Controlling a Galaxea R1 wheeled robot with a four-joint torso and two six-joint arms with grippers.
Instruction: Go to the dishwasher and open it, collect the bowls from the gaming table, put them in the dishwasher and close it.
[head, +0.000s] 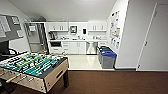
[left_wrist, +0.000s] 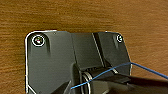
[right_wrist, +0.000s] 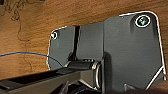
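Far across the room in the head view, set under the white kitchen counter (head: 75, 40) at the back wall: the built-in dishwasher with a stainless-steel front panel (head: 91, 47), door shut, flanked by white cabinet doors (head: 78, 47) on its left. Well apart from both arms, with the pale kitchen floor (head: 82, 62) and a stretch of dark brown wood floor lying between. Near at hand, in the lower left corner of the head view: the table-football table with a green field, rods and pale wooden sides (head: 32, 66), standing on the wood floor; along its far edge a few small yellowish shapes, too blurred to tell whether bowls. Just right of the dishwasher, against the right-hand wall: a row of grey waste bins, the nearest with a blue lid (head: 108, 59), contents hidden beneath the lids. Above the counter, white wall cupboards (head: 58, 26). In the wrist views, brown wood grain close beneath each dark mounting plate, and a thin blue cable (left_wrist: 140, 67) crossing in front. Jaws of the left gripper and of the right gripper: cannot tell whether wide, narrow or holding anything.
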